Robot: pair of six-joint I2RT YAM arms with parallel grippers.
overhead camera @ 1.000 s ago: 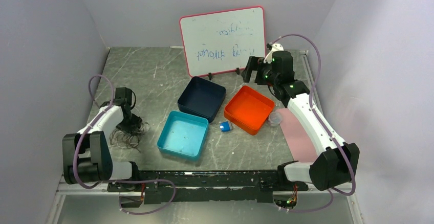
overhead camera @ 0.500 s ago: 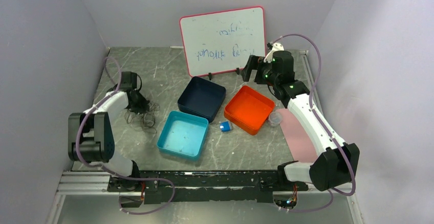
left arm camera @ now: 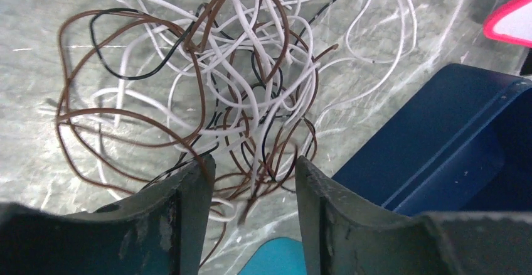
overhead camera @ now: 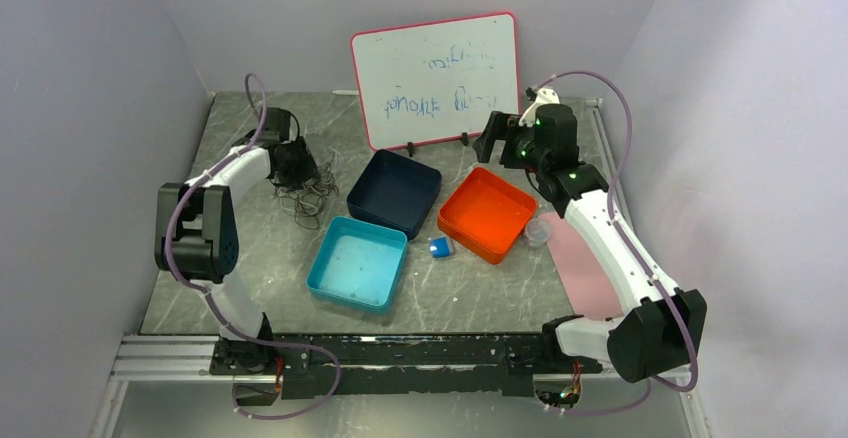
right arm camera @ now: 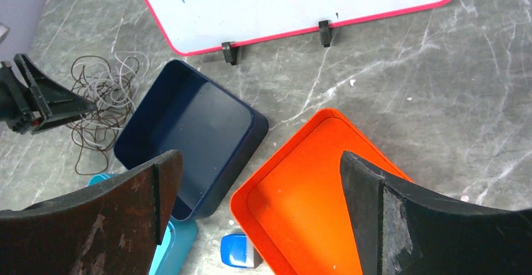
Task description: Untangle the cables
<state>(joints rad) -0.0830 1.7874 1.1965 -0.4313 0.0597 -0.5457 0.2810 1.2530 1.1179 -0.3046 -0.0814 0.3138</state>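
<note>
The left arm has swung away from the near-left part of the counter [overhead camera: 470, 288] toward its far-left corner, and the cables [overhead camera: 310, 196] have travelled with it – they now lie farther back, just left of the navy tray [overhead camera: 394, 193]. The right arm has hardly shifted.

The left end effector [left arm camera: 254, 160] sits low over the tangle. Its two fingers stand apart, released, with a gap far wider than any strand; a few brown and white loops run into that gap, but nothing is clamped. The cables are one loose knot of thin brown, white and black strands spread flat on the counter, many small loops crossing one another. The outermost white loops reach toward the red-edged whiteboard [overhead camera: 436, 78], which stands upright at the back. In the left wrist view the navy tray's corner lies just beside the tangle, and a bit of the teal tray [overhead camera: 357, 263] shows below, between the fingers.

The right end effector [right arm camera: 258, 156] hangs spread wide above the counter, grasping nothing – below it lie the navy tray and the orange tray [overhead camera: 486, 214], set close together. A small blue block [overhead camera: 440, 248] lies on the counter between the teal and orange trays. All three trays look bare inside.
</note>
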